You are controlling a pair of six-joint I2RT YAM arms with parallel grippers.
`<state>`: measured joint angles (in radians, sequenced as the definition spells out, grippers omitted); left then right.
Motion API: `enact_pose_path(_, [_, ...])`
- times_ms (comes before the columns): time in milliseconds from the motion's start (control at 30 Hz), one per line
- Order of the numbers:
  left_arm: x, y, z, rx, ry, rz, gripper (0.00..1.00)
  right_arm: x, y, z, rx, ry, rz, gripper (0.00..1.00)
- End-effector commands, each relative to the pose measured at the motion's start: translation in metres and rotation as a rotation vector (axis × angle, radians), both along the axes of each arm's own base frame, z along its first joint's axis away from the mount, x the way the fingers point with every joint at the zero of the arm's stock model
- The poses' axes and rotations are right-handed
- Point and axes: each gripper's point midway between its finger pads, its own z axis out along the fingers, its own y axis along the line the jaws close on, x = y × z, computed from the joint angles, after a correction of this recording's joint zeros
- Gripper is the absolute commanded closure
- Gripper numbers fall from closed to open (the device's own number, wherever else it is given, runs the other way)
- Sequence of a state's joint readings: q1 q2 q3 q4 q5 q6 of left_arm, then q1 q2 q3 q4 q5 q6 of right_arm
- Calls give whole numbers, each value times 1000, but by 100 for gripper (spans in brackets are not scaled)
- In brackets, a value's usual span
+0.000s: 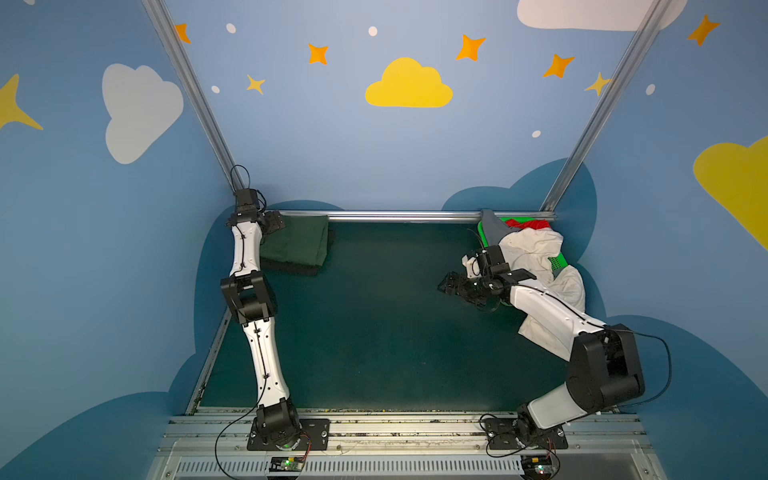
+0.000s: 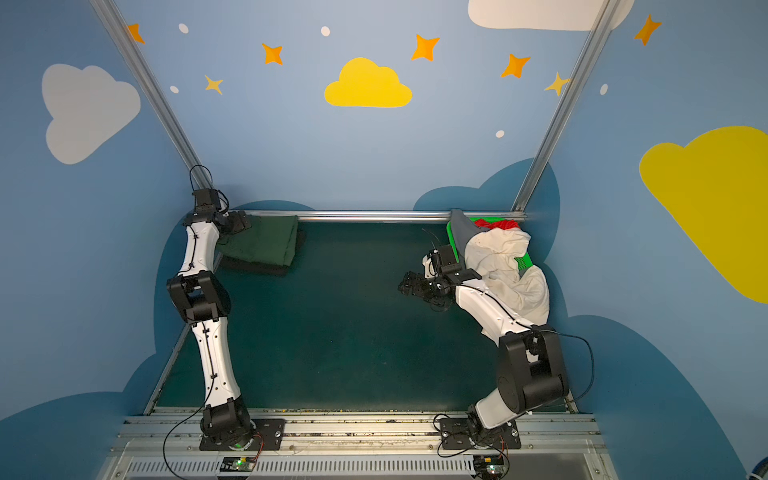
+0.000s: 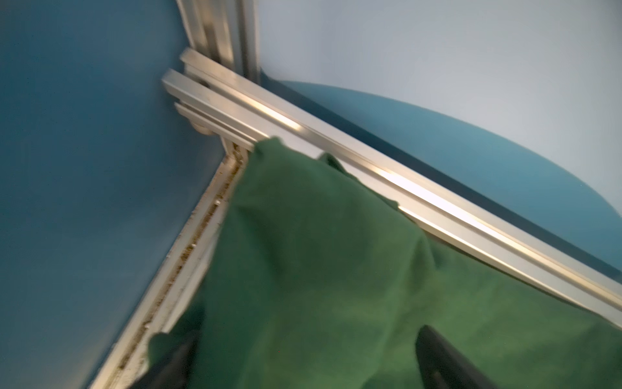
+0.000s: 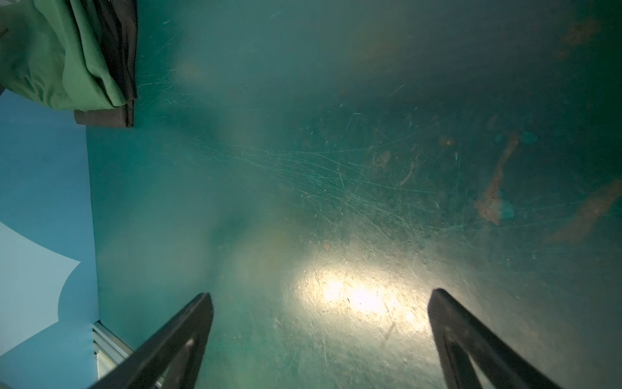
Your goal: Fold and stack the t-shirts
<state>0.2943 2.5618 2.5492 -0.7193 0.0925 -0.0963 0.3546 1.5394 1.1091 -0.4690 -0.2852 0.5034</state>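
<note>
Table (image 1: 374, 332), dark teal mat, scratched, takes up the floor of both top views. Cream-white t-shirt (image 1: 536, 253), crumpled, spills over the near rim of the basket and down onto the mat at about 2 o'clock. Dark green t-shirt (image 1: 299, 245), folded, sits in the far corner at 11 o'clock, against the rail. It lies on top of a folded black t-shirt (image 2: 253, 269), whose edge shows along the near side. Basket (image 1: 557, 262), bright green mesh, stands in the far corner at 1 o'clock and is mostly buried in cloth. Grey t-shirt (image 1: 492, 228) hangs over the basket's 9 o'clock rim. Red t-shirt (image 1: 534, 225), only a strip of it showing, lies at the basket's far edge. Left gripper (image 3: 306, 333) is over the stack at 11 o'clock, fingers spread wide, released, with green cloth lying loose between them. Right gripper (image 4: 321, 294) is above bare mat toward 3 o'clock and points to 9 o'clock, fingers apart, grasping nothing.
</note>
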Motion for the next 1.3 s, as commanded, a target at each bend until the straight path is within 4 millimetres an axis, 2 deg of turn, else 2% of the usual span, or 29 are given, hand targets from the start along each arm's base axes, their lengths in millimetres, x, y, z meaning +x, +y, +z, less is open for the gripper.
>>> enact_pose_path(0, [1, -29, 55, 39, -106, -80, 0, 1, -2, 20, -24, -51, 7, 2])
enact_pose_path(167, [-16, -42, 95, 116, -168, -44, 0, 2, -7, 28, -53, -65, 4, 2])
enact_pose_path(267, [-34, -39, 123, 184, -194, 44, 0, -1, -10, 31, -66, -76, -2, 2])
enact_pose_path(433, [-61, -55, 164, 336, -224, 57, 0, -7, -15, 34, -67, -93, -7, 2])
enact_pose_path(567, [-100, -51, 201, 431, -249, 206, 0, -14, -24, 37, -90, -119, -22, 2])
enact_pose_path(667, [-130, -61, 212, 370, -311, 225, 0, -16, -34, 42, -114, -160, -49, 2])
enact_pose_path(767, [-169, -79, 221, 278, -424, 203, 0, -16, -50, 51, -156, -219, -100, 2])
enact_pose_path(833, [-197, -90, 225, 183, -557, 217, 0, -14, -61, 55, -186, -272, -154, 2])
enact_pose_path(933, [-223, -108, 198, 48, -670, 201, 0, -9, -79, 59, -224, -350, -242, 2])
enact_pose_path(1033, [-241, -120, 154, 59, -572, 185, 0, -7, -87, 61, -275, -427, -232, 2])
enact_pose_path(1133, [-257, -119, 98, 93, -478, 207, 0, -2, -109, 52, -367, -519, -311, 2])
enact_pose_path(1200, [-263, -123, 70, 93, -444, 180, 0, 2, -114, 49, -413, -608, -301, 2])
enact_pose_path(1233, [-266, -126, 57, 94, -435, 157, 0, 0, -116, 39, -443, -629, -271, 2])
enact_pose_path(1267, [-269, -129, 48, 97, -429, 141, 0, 0, -118, 38, -460, -644, -271, 2])
